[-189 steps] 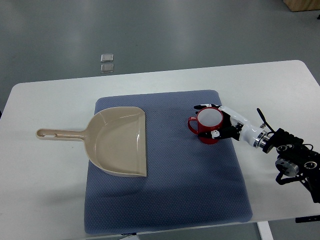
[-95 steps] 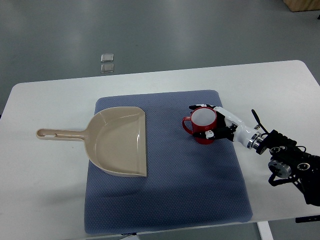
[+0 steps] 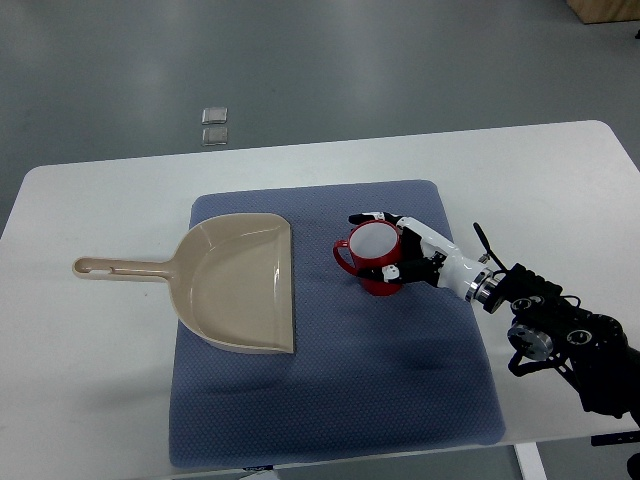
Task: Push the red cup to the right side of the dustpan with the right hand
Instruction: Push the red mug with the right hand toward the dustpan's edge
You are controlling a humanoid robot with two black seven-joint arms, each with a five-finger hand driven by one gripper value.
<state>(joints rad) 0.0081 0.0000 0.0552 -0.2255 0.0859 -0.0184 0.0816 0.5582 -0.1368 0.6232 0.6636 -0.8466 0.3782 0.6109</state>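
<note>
Our right white-and-black robot hand (image 3: 400,252) cups its fingers around the upright red ceramic cup (image 3: 371,257), just right of the beige plastic dustpan (image 3: 235,284)

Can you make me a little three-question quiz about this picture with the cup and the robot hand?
1. True or false: the red cup touches the dustpan.
2. Which way does the cup's handle point: A) toward the dustpan, B) toward the right hand?
3. What do the cup and dustpan rest on?

Key: 1. False, there is a gap between them. 2. A. 3. The blue mat on the white table.
</note>
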